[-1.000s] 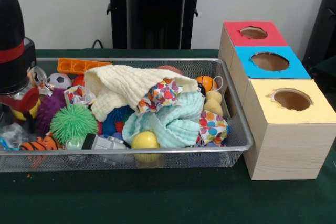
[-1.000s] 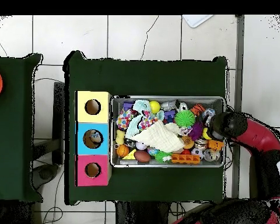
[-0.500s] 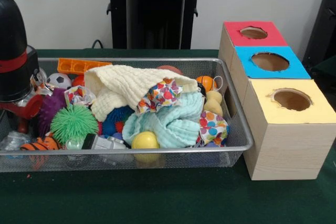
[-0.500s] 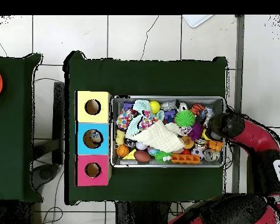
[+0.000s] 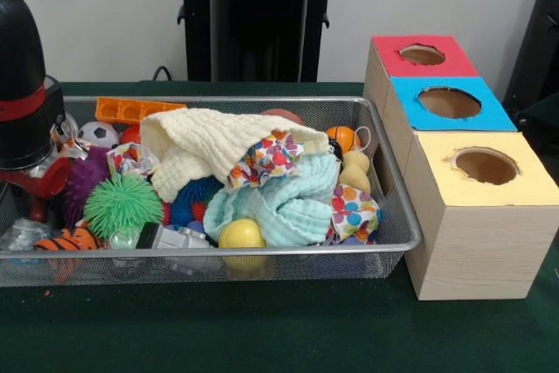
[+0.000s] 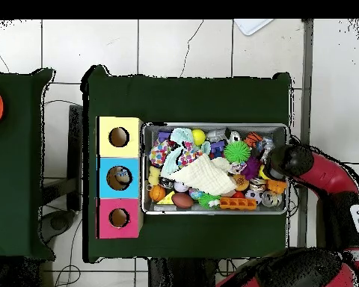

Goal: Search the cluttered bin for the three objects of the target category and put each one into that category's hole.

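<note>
The silver wire-mesh bin [image 5: 218,252] sits left of three boxes and is full of toys and cloths; it also shows in the overhead view [image 6: 212,212]. My gripper [image 5: 35,188] hangs over the bin's left end, low among the toys next to a purple spiky ball [image 5: 83,176]. The black wrist hides most of it, and in the overhead view [image 6: 276,161] too. The boxes have a red top hole [image 5: 423,54], a blue one [image 5: 449,102] and a yellow one [image 5: 486,165]. Overhead, something lies inside the blue box's hole [image 6: 119,177].
In the bin lie a cream cloth [image 5: 201,141], a teal cloth [image 5: 279,203], a yellow ball [image 5: 241,233], a green spiky ball [image 5: 122,203], an orange brick [image 5: 131,109], a soccer ball [image 5: 99,134] and an orange ball [image 5: 343,137]. The black pedestal [image 5: 258,19] stands behind.
The arm's end dropped a little over the bin's left end one second ago, then held still. Nothing in the bin has visibly moved.
</note>
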Tool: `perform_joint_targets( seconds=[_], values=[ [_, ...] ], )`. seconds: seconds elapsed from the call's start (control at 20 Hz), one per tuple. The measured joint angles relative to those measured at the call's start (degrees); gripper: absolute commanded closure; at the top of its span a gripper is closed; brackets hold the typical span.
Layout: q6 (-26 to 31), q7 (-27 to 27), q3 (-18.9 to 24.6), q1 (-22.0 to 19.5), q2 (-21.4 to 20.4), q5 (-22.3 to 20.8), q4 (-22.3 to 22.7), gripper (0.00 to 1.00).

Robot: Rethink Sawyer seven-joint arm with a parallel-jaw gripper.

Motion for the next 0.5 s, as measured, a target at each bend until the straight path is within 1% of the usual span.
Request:
perform_joint_targets(
  seconds=[0.5],
  values=[
    [1.2,0.0,0.0,0.0,-0.8,0.0,0.0,0.00]
  ],
)
